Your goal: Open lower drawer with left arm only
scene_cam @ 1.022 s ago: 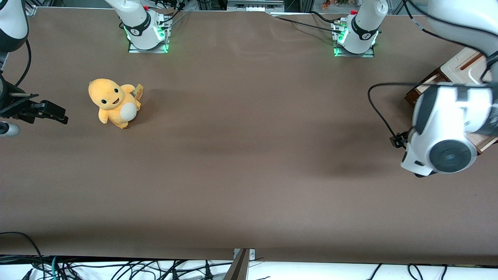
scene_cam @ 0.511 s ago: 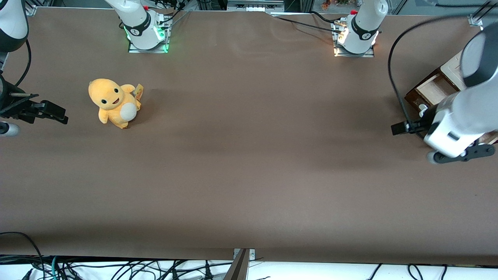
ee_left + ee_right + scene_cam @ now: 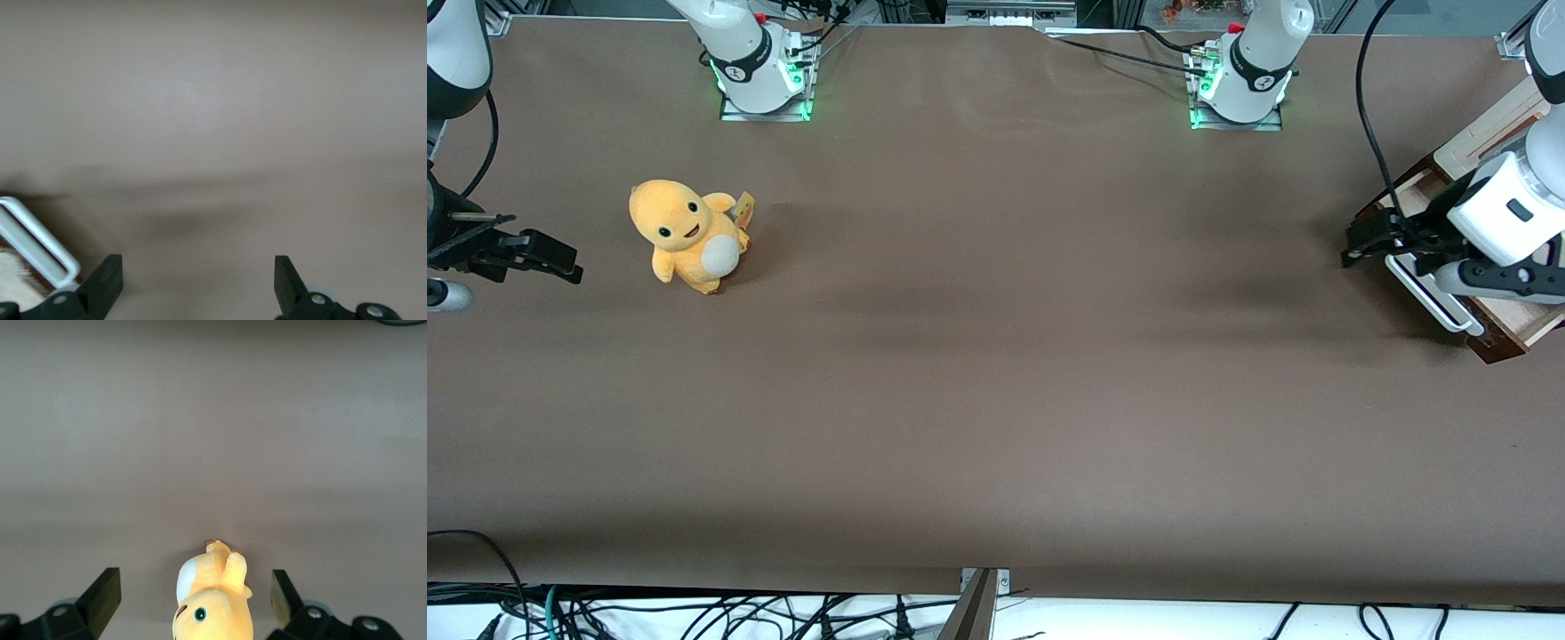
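hovering at the right edge of the front frame, the left arm (image 3: pixel 1507 209) holds its claw (image 3: pixel 1371 236) well above the table (image 3: pixel 996 356), beside the end of the lower drawer (image 3: pixel 1507 329) that is farther from the front camera. the claw is open and holds nothing: in the wrist view its two black fingers (image 3: pixel 103 283) stand wide apart with only bare brown table between them. the drawer sits at the working arm's end of the table, in the middle right of the front frame, its dark front and tan inside partly hidden under the wrist. it looks already drawn out somewhat, though how far i cannot tell. its white handle (image 3: pixel 1427 293) is a long bar that runs slantwise, from beside the claw down toward the lower right of the front frame. the same handle (image 3: pixel 37 243) shows in the wrist view just outside one finger, not between the two. so, as i judge it, the coming move is drawing the claw away, with the handle left where it is. no brand, label or writing can be read anywhere.
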Tool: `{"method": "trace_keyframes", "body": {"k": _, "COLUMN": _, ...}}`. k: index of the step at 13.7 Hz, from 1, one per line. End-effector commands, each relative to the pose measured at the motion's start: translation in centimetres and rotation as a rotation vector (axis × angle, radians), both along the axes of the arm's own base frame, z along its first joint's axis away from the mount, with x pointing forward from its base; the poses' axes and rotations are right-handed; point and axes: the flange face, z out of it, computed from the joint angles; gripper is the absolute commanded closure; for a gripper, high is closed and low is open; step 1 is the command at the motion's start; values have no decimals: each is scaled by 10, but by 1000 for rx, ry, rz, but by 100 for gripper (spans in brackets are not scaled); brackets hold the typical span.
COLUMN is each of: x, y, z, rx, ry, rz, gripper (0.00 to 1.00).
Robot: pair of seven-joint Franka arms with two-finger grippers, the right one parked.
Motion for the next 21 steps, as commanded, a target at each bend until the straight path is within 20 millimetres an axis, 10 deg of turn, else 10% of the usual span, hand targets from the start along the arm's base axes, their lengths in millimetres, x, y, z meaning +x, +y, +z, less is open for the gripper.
{"method": "trace_keyframes", "body": {"k": 1, "x": -22, "y": -6, "z": -7, "rx": 64, "ry": -18, "rz": -36, "gripper": 0}}
{"method": "trace_keyframes", "body": {"k": 21, "x": -38, "y": -24, "z": -4, "rx": 64, "ry": -6, "rz": -60, "gripper": 0}}
